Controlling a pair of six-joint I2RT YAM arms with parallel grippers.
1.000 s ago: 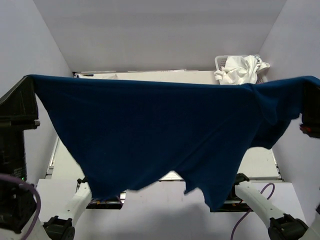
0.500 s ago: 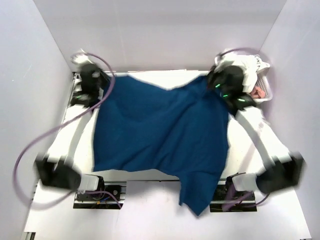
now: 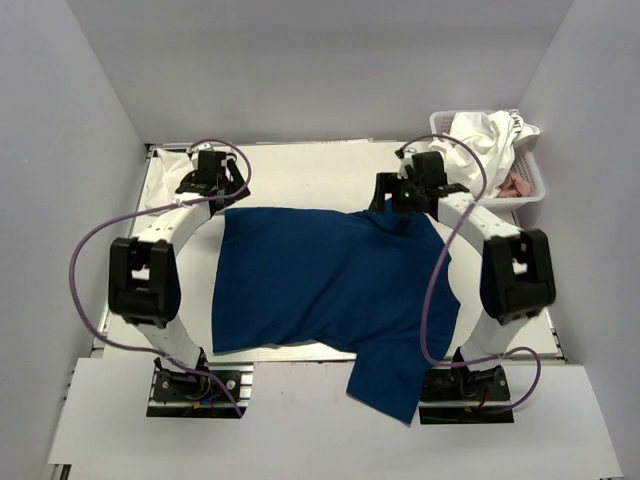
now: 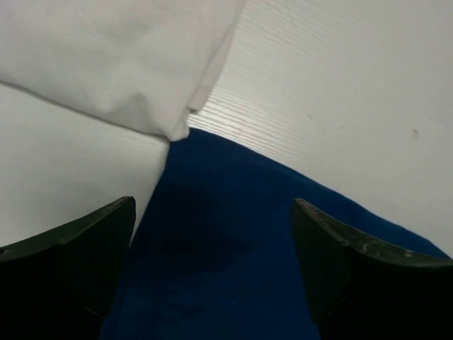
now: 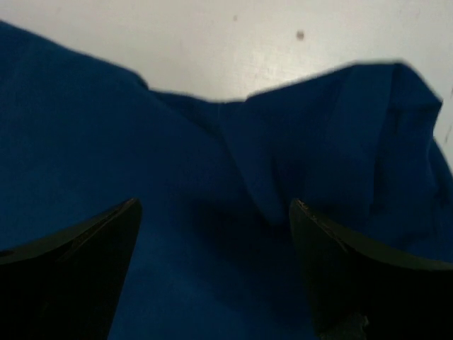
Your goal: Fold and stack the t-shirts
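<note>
Top external: navy t-shirt lies spread out — left gripper and right gripper gape, holding nothing.

Overhead plus wrist close-ups; shared t-shirt

Navy tee plain; wht tee; pink tee; basket wht mesh.

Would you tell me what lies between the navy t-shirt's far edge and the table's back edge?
Only bare table, seen in the top view; the left gripper and right gripper stand at its ends.
</note>
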